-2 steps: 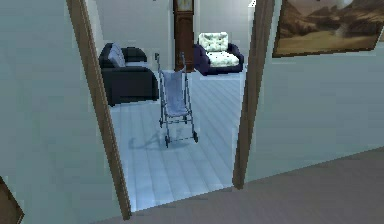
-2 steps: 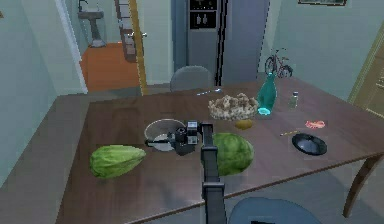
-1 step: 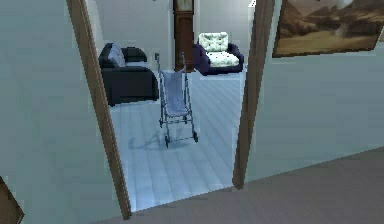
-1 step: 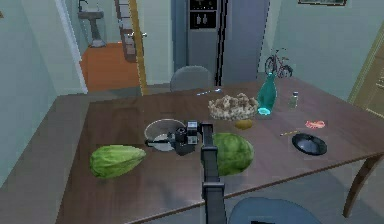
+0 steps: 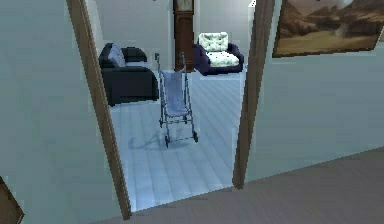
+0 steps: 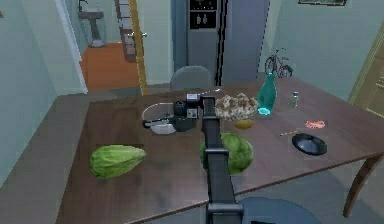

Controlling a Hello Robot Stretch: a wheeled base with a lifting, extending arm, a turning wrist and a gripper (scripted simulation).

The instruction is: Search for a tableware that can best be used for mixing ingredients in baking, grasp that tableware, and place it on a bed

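Note:
On the brown dining table (image 6: 150, 185) in the arm side view stands a round grey bowl (image 6: 155, 111) with a pale rim, toward the far side. My dark arm bar (image 6: 215, 165) reaches up across the table. Its gripper (image 6: 172, 119) lies right at the bowl's near right side. I cannot tell whether it holds anything, since the bowl rests on the tabletop at the fingers.
The table also carries two green leafy heads (image 6: 118, 160) (image 6: 236, 150), a teal bottle (image 6: 266, 95), a bread-like lump (image 6: 238, 108) and a dark dish (image 6: 309, 143). A grey chair (image 6: 190, 76) stands behind. In the forward view, a doorway (image 5: 180, 150) leads to a wheeled cart (image 5: 176, 100), a dark sofa (image 5: 128, 72) and an armchair (image 5: 218, 52).

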